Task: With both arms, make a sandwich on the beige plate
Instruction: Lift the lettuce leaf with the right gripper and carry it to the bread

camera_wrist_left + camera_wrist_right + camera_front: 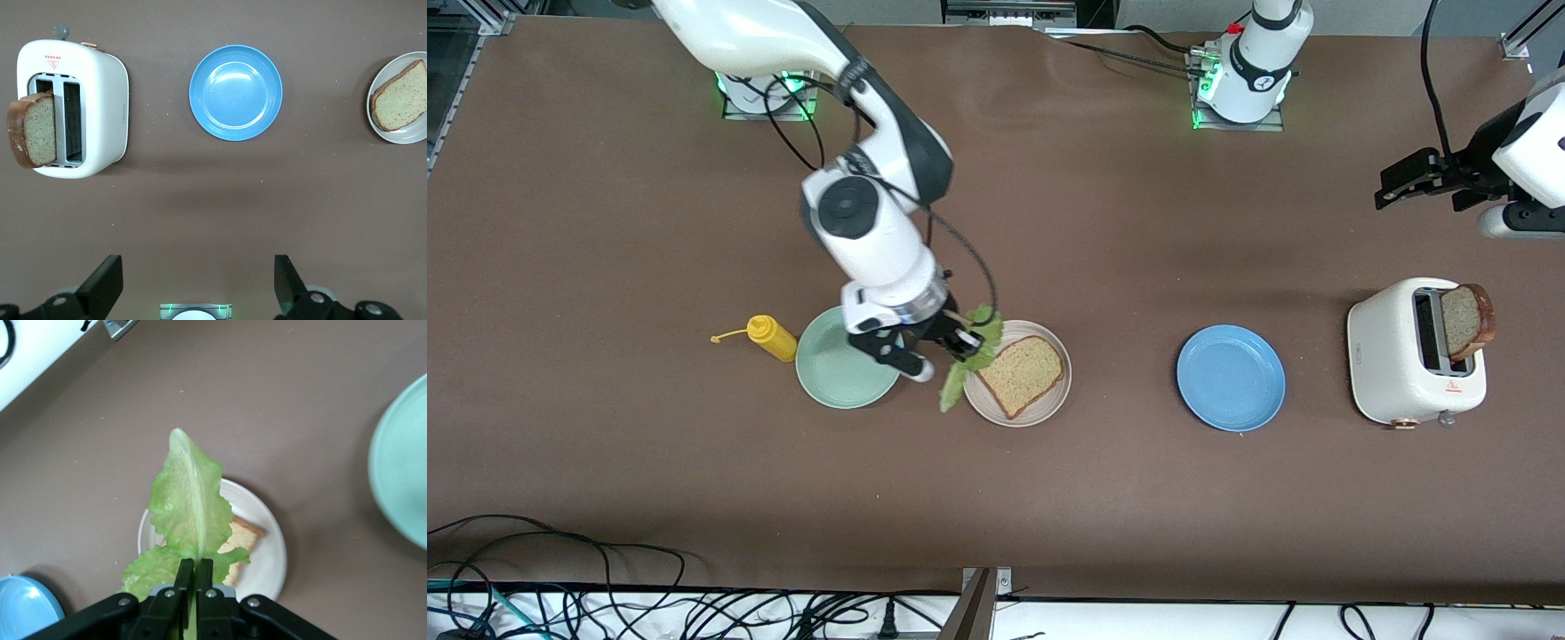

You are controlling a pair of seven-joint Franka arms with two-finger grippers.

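The beige plate [1017, 411] is sitting low in the middle of the front view, carrying one wholegrain bread slice [1021, 374], with the mint green plate [838, 378] just beside it toward the right arm's end of the desk [694, 480]. The right hand [941, 348] is hanging over the edge of the beige plate, its fingers pinching a ruffled lettuce leaf [971, 354] that is drooping over the rim. A yellow mustard bottle [769, 337] is lying beside the mint plate. The blue plate [1230, 378] is sitting between the beige plate and the white toaster [1400, 356], where a second bread slice [1465, 320] is sticking out of a slot. The left hand [198, 287] is waiting at the frame's upper right, fingers spread wide, holding nothing.
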